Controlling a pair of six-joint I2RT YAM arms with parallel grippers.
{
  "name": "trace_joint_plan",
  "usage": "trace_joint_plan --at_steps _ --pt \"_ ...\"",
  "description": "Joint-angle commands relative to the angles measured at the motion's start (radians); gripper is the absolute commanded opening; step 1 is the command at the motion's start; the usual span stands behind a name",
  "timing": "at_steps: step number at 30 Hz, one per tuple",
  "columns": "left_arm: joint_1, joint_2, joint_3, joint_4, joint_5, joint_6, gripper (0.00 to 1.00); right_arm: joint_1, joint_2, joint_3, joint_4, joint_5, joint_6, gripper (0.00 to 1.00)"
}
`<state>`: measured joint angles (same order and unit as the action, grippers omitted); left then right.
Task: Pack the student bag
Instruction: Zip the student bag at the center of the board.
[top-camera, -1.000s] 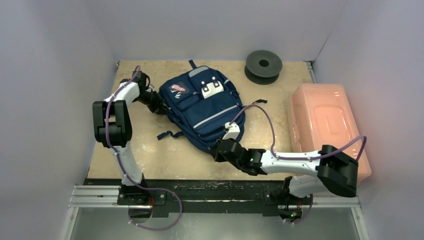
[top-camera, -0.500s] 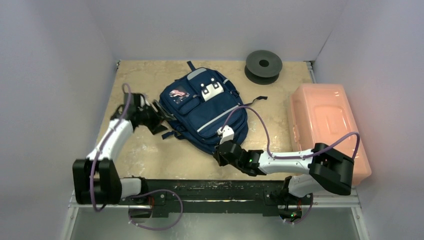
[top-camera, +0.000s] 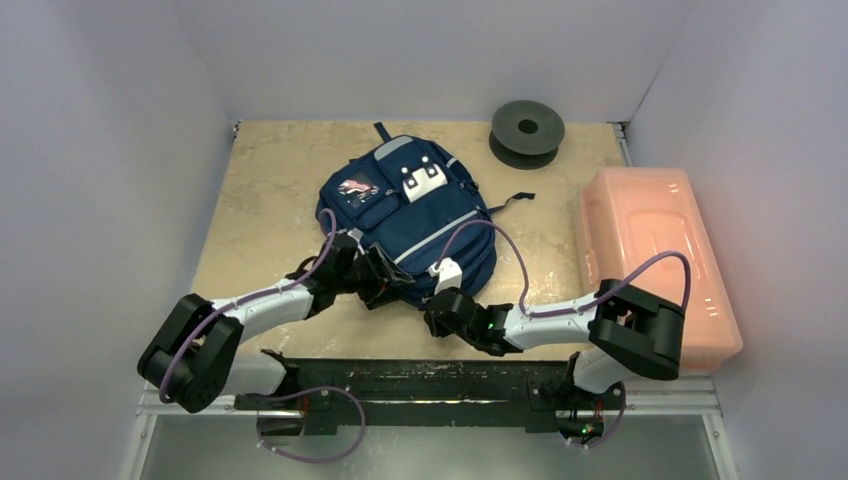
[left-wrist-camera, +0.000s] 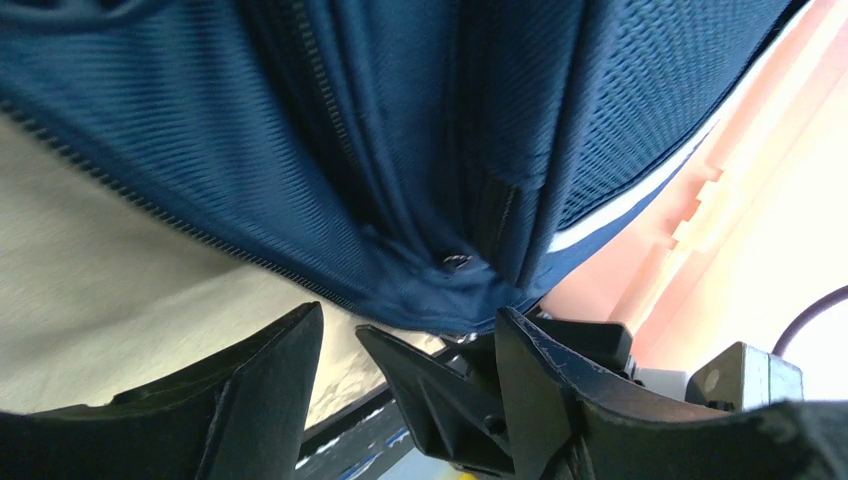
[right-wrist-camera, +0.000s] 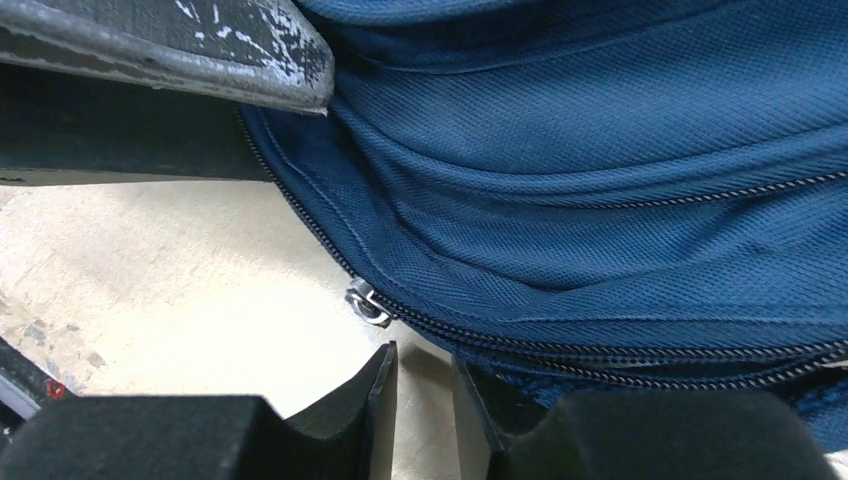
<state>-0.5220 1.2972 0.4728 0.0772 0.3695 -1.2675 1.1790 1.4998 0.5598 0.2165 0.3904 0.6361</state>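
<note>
Two black fingers (left-wrist-camera: 255, 390) of the left gripper (left-wrist-camera: 408, 318) stand wide apart with nothing clamped between them. The rounded near edge of the student bag (top-camera: 405, 215) lies just ahead of their tips, where folds of navy fabric and a small metal fitting (left-wrist-camera: 457, 261) show. Part of another dark gripper shows low in the gap between those fingers.

The right gripper (right-wrist-camera: 422, 362) is partly open, with a small gap left between its tips. Pale table shows through the gap, and no fabric is visibly pinched. A silver zipper pull (right-wrist-camera: 368, 304) hangs at the bag's lower seam just beyond the tips, and the navy cloth reaches down to the tip of one finger. Whether it touches cannot be told. A scuffed grey edge (right-wrist-camera: 200, 45) crosses the top left of that view.

From above, both grippers meet at the bag's near edge, the left from the near-left side and the right from the near-right, close beside each other. Both arms lie low and stretched over the table (top-camera: 260, 180).

The bag lies flat in the middle of the table, front pockets facing up, with its white buckle patch towards the far end and a dark strap trailing off to its right. A pink translucent box (top-camera: 650, 240) sits along the right side, apart from the bag. A black spool (top-camera: 527, 127) rests by the back wall, beyond the bag's top right corner.
</note>
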Motion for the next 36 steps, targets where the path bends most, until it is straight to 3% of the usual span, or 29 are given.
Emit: trace_joint_plan --at_steps 1,2,5,7,10,13,15,20,21,25,27,30,33,36 --pt "-0.021 0.013 -0.029 0.153 -0.065 -0.066 0.63 0.011 -0.012 -0.008 -0.008 0.071 0.007 0.28" --pt "-0.024 0.017 -0.033 0.154 -0.069 -0.069 0.63 0.014 -0.03 -0.014 -0.006 0.075 0.009 0.29" --pt "-0.024 0.032 -0.051 0.168 -0.08 -0.078 0.62 0.019 -0.096 -0.039 0.006 0.073 0.006 0.49" --pt "-0.025 0.044 -0.059 0.179 -0.083 -0.084 0.59 0.019 -0.151 -0.069 0.023 0.077 0.027 0.55" --pt "-0.026 0.072 -0.061 0.212 -0.061 -0.093 0.52 0.019 -0.175 -0.088 0.093 0.068 0.054 0.54" --pt "-0.026 0.083 -0.058 0.211 -0.051 -0.092 0.5 0.02 -0.151 -0.034 0.075 0.078 0.129 0.46" --pt "-0.024 0.085 -0.057 0.201 -0.041 -0.084 0.52 0.027 -0.131 0.008 0.014 0.111 0.199 0.47" --pt "-0.025 0.087 -0.051 0.174 -0.035 -0.071 0.6 0.061 -0.03 0.127 -0.178 0.251 0.199 0.47" --pt "-0.026 0.091 -0.048 0.17 -0.031 -0.068 0.6 0.068 0.0 0.161 -0.234 0.281 0.394 0.5" --pt "-0.026 0.104 -0.057 0.187 -0.026 -0.079 0.61 0.089 0.142 0.332 -0.485 0.402 0.566 0.52" --pt "-0.026 0.107 -0.064 0.205 -0.026 -0.089 0.6 0.102 0.202 0.4 -0.669 0.481 0.685 0.49" --pt "-0.026 0.106 -0.071 0.203 -0.038 -0.092 0.59 0.113 0.236 0.47 -0.772 0.559 0.724 0.44" --pt "-0.026 0.11 -0.067 0.185 -0.073 -0.085 0.57 0.117 0.226 0.477 -0.771 0.576 0.672 0.13" --pt "-0.024 0.115 -0.047 0.136 -0.138 -0.062 0.5 0.122 0.173 0.442 -0.707 0.533 0.566 0.0"
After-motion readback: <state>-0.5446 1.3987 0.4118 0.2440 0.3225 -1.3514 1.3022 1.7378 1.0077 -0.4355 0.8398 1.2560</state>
